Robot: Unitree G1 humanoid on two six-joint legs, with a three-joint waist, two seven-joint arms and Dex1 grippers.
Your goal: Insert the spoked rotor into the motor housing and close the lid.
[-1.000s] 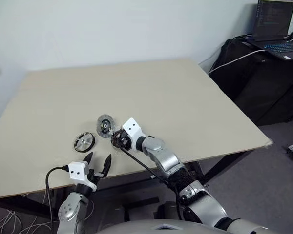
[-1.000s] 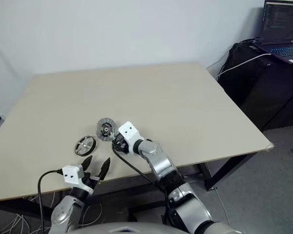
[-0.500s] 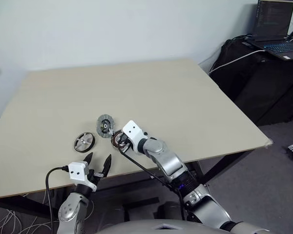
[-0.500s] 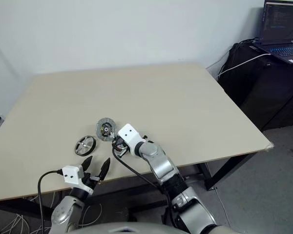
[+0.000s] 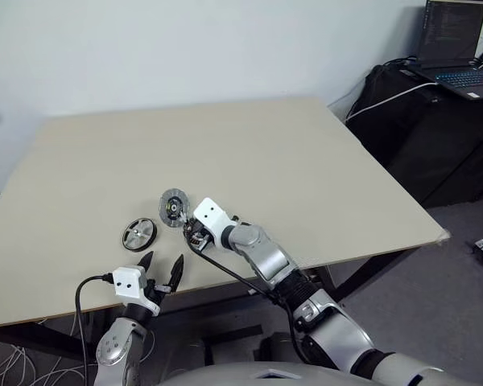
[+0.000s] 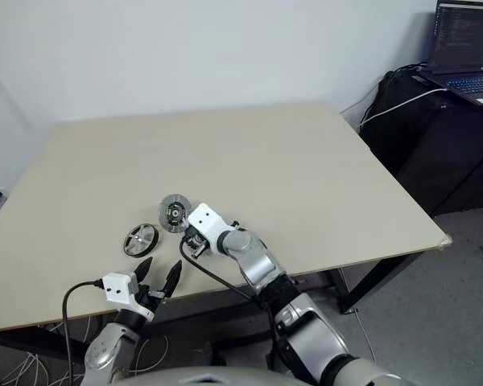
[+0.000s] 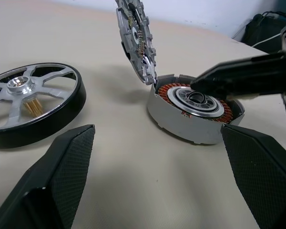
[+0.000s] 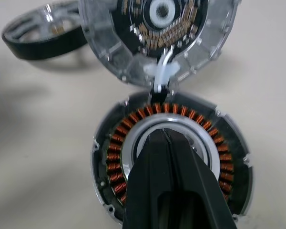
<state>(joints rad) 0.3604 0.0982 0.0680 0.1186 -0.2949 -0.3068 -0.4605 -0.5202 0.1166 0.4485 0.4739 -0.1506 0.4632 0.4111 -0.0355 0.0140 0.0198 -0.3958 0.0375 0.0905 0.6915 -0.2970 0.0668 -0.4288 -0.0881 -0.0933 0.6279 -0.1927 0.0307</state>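
The motor housing (image 8: 115,160), a ring of copper coils around a silver centre, lies near the table's front edge. My right gripper (image 8: 164,136) is shut, its tips resting in the housing's silver centre with nothing held. The lid (image 7: 133,38) stands tilted at the housing's far rim, joined to it by a white wire. The spoked rotor (image 5: 139,233), with black rim and silver spokes, lies flat to the left of the housing. My left gripper (image 5: 163,259) hangs open just inside the table's front edge, facing the rotor and housing.
The beige table (image 5: 266,145) stretches far behind the parts. Its front edge runs beneath the base of my left gripper. A dark desk with an open laptop (image 5: 459,48) and cables stands beyond the table's right side.
My right gripper has closed its fingers, dipped a little and swung left onto the housing's centre. The left gripper, rotor and lid have stayed put.
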